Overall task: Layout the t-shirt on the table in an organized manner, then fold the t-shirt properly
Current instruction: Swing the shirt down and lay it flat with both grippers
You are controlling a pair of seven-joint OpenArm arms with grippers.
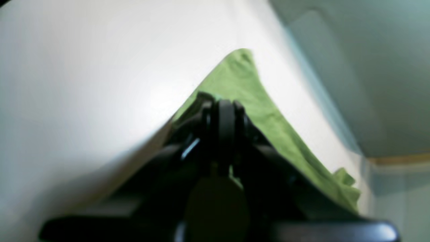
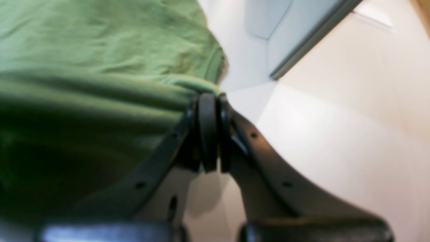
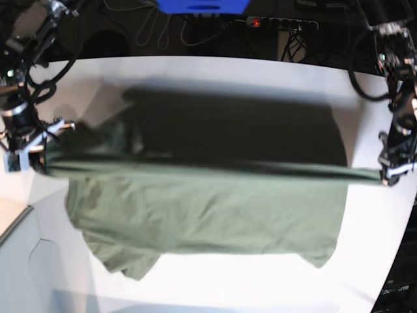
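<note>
T-shirt (image 3: 195, 208) hangs stretched across the middle of the base view above the white table (image 3: 260, 72). At frame left the right gripper (image 3: 49, 140) pinches one edge; at frame right the left gripper (image 3: 384, 173) clamps the other.

Beyond the far edge I am seeing a dark floor where a power strip (image 3: 281, 23) is glowing red beside loose cables (image 3: 163, 29), and something blue (image 3: 202, 6) is sitting at top centre.
</note>
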